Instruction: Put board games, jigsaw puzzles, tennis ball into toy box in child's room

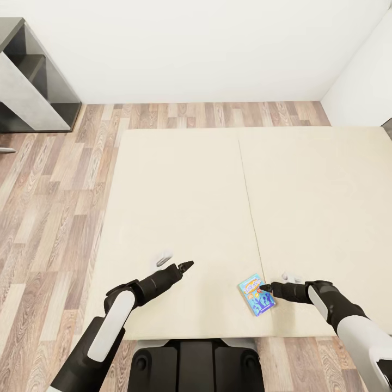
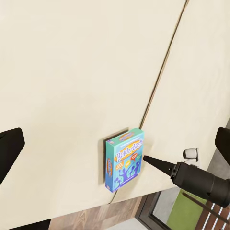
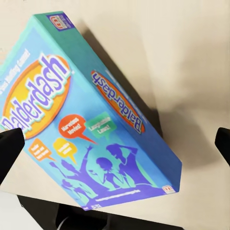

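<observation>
My right gripper (image 1: 265, 287) is spread wide at the blue board game (image 1: 256, 295) on the bed (image 1: 179, 190); left gripper (image 1: 182, 267) open, idle. Next I straddle the box and close.

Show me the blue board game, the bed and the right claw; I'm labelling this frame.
blue board game (image 1: 256, 294): head view, middle of its lid.
bed (image 1: 185, 196): head view, bare beige mattress.
right claw (image 1: 266, 287): head view, at its fingertips beside the game.

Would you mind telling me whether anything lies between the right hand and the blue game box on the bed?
Nothing visible does. The right hand sits right at the edge of the blue game box, with only bare mattress around them.
</observation>
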